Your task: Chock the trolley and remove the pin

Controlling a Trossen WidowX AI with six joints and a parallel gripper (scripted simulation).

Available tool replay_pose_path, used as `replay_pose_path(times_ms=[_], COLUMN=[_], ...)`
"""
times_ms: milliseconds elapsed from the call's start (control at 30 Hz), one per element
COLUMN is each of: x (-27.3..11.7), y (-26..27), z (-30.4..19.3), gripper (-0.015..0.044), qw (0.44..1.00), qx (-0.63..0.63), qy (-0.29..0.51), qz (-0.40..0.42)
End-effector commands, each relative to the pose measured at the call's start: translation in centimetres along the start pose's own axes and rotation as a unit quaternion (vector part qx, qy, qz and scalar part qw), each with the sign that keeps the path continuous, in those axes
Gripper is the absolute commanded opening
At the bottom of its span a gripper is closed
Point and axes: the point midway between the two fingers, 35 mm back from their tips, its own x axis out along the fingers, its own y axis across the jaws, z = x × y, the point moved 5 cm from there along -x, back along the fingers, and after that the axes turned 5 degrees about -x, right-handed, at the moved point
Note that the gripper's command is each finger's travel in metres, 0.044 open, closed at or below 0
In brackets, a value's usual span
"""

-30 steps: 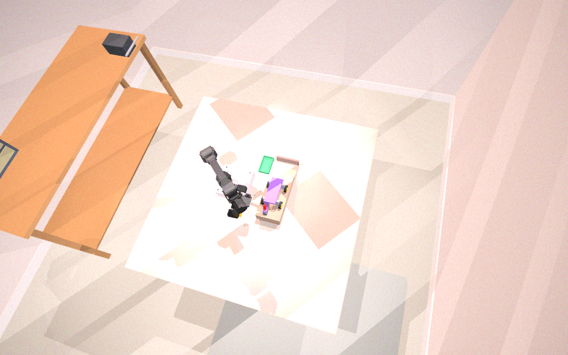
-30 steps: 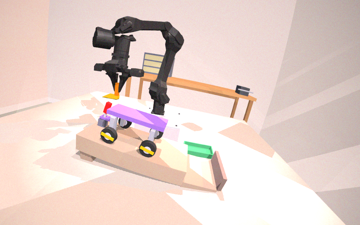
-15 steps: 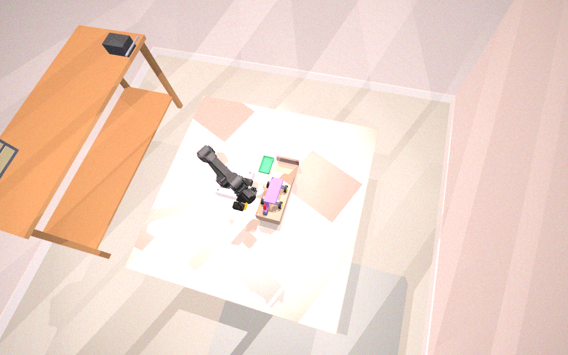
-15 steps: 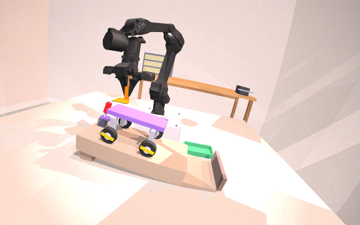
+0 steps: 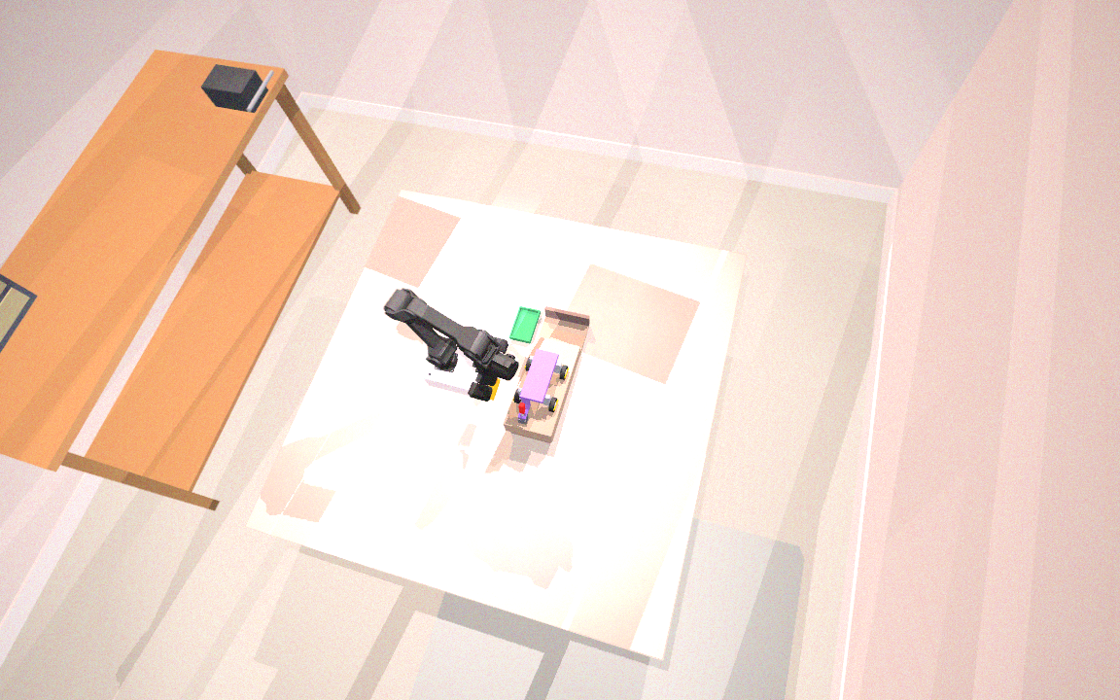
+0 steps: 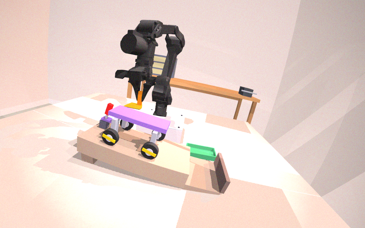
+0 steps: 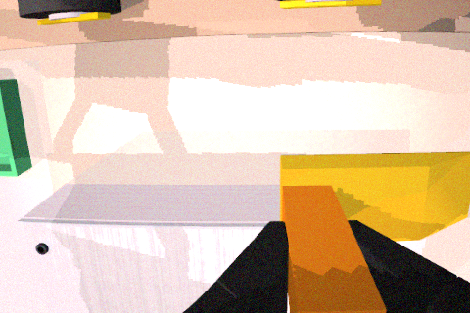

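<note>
My gripper [image 6: 140, 99] [image 7: 311, 237] is shut on the orange handle of the yellow chock [image 5: 495, 390] [image 6: 133, 105] [image 7: 401, 181]. It holds the chock in the air beside the ramp, on the robot-base side. The purple-topped trolley [image 5: 540, 375] [image 6: 138, 116] stands on the ramp [image 5: 536, 427] [image 6: 132, 164]; two of its wheels show at the top of the wrist view. The red-headed stop pin [image 5: 522, 408] [image 6: 109, 108] stands in its block at the trolley's uphill end. The green tray [image 5: 525, 325] [image 6: 202, 152] [image 7: 15, 127] lies beside the ramp's downhill end. The chock's rubber base is hard to see.
A brown end board [image 5: 567, 316] [image 6: 221, 173] stands upright at the ramp's foot. The white robot base [image 5: 448, 380] [image 7: 147, 205] is close to the held chock. A wooden bench [image 5: 137, 199] [image 6: 203, 86] with a dark box [image 5: 231, 87] [image 6: 245, 91] stands far behind the arm.
</note>
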Motion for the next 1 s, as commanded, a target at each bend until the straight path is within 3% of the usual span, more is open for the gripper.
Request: replay_pose_path(times_ms=[0, 967], x=[0.1, 0.4], y=[1.3, 10.9], z=[0.3, 3.0], gripper=[0.0, 0.0], qw=[1.0, 1.0], qx=[0.002, 0.002], qy=[-0.002, -0.003], qz=[-0.002, 0.002])
